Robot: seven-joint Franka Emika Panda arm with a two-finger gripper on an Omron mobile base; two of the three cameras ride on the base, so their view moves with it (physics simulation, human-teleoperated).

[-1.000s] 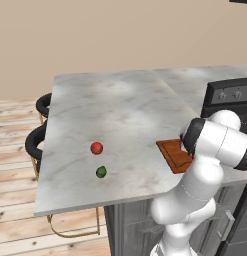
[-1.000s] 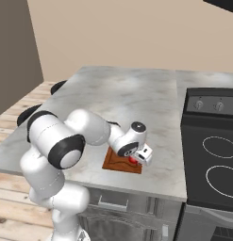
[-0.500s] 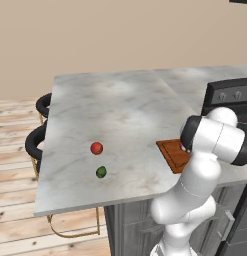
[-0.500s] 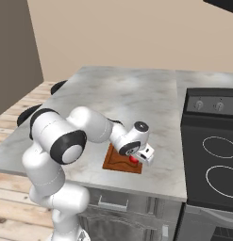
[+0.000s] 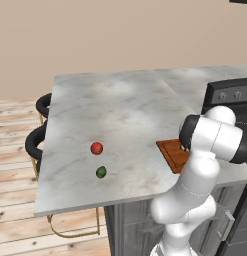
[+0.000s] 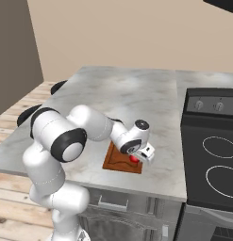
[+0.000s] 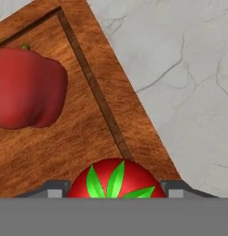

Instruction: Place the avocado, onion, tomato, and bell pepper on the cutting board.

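Note:
The reddish-brown cutting board (image 5: 169,152) (image 6: 115,161) (image 7: 51,152) lies at the counter's near edge beside the stove. On it rests a red bell pepper (image 7: 27,87). A red tomato (image 6: 133,159) (image 7: 116,179) with a green star top sits low over the board's corner, between the fingertips of my gripper (image 6: 137,157) (image 7: 115,190). The tips flank it closely; whether they press on it is unclear. Far to the left on the counter lie the dark green avocado (image 5: 101,172) and a small red round onion (image 5: 96,148).
A black stove (image 6: 217,155) (image 5: 230,92) adjoins the counter on the right of the board. Black stools (image 5: 37,140) stand past the counter's left edge. The grey marble counter (image 5: 115,110) stretches wide between board and fruits.
The hand has stayed low over the board's corner with the tomato between its tips. The avocado and the onion have not moved.

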